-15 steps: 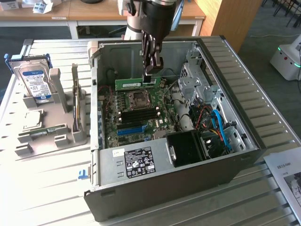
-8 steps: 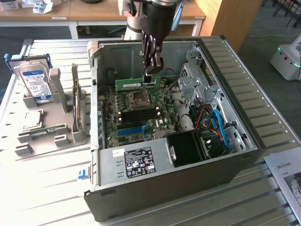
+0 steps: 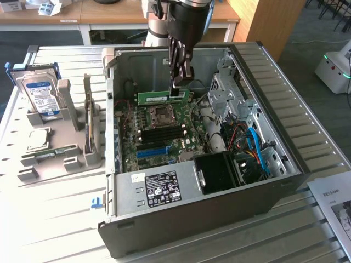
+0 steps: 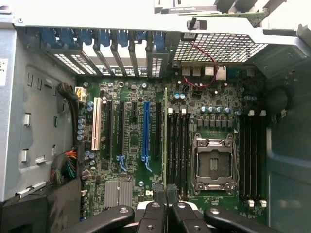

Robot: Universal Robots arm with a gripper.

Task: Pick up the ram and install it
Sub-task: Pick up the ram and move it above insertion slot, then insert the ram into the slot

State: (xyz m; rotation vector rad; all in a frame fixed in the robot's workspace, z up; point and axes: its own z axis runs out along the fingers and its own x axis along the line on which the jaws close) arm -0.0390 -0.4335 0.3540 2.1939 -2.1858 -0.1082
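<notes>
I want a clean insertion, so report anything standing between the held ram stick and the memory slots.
Nothing visible does. The gripper holds the ram stick above the motherboard, and the black memory slots below it look empty.

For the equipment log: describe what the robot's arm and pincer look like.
The arm is a pale grey round tube ending in a black wrist block. The pincer is dark metal, narrow and long. Seen from the wrist, its black linked fingers are jointed with round silver bolts.
</notes>
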